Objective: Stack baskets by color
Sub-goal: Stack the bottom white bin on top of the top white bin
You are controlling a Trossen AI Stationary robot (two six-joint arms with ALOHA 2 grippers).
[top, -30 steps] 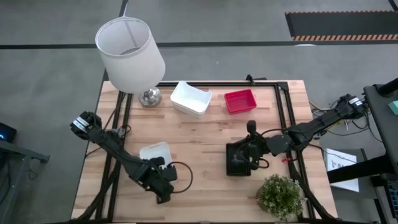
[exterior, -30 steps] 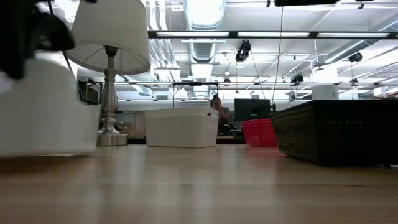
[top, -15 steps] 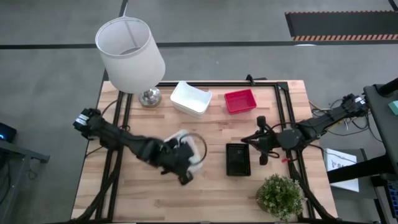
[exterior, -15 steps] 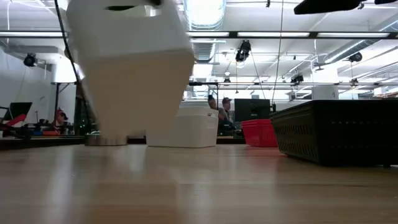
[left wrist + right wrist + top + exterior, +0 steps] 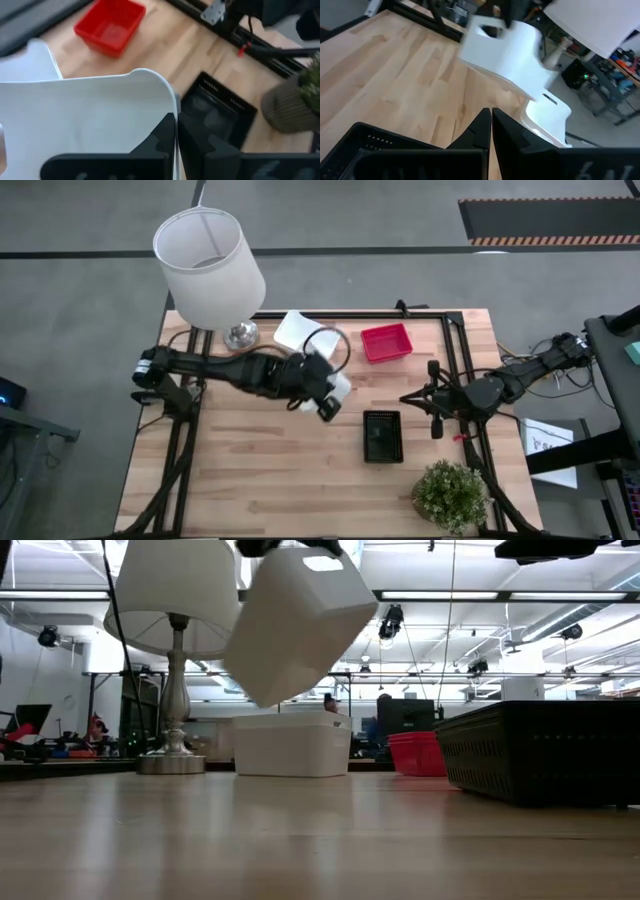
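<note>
The small green potted plant [image 5: 450, 495] sits at the near edge of the wooden table [image 5: 250, 480], where the near left is bare. Just behind it lies a black mesh basket [image 5: 382, 436]. The right gripper [image 5: 433, 402] hangs shut beside it, holding nothing. The left gripper [image 5: 322, 392] pinches a shiny white basket [image 5: 318, 376], tilted in the air. Behind it sit another white basket [image 5: 295, 330], a red mesh basket [image 5: 386, 342] and a white-shaded lamp [image 5: 210, 265].
</note>
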